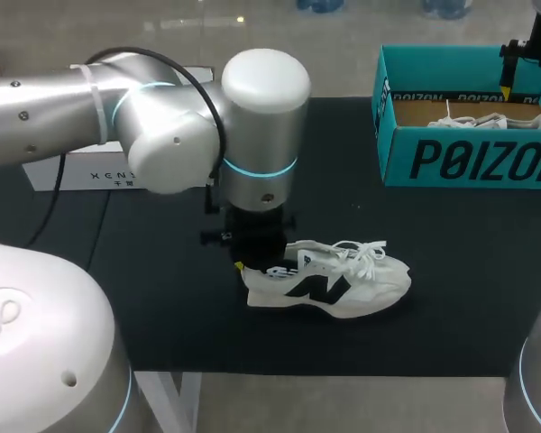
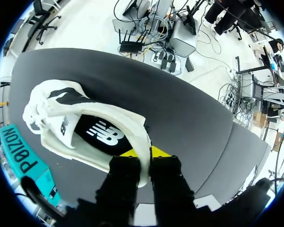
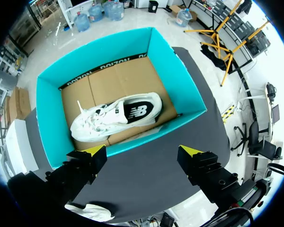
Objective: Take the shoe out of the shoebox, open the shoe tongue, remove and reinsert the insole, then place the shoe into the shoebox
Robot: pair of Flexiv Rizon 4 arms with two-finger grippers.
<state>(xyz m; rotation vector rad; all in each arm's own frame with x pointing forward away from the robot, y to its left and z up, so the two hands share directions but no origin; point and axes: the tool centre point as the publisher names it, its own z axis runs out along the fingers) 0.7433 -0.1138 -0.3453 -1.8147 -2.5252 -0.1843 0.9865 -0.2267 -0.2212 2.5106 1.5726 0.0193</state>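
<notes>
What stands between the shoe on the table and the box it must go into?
Nothing lies between the shoe and the box. The right claw hangs open above the box, and a second shoe lies inside.

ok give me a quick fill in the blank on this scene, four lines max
1. The left gripper is shut on the ______ of the white shoe.
2. The right gripper hangs above the teal shoebox with its fingers ______.
3. The second shoe lies ______ the shoebox.
4. The white shoe rests on a ______ mat.

Missing words: heel; open; inside; black.
</notes>
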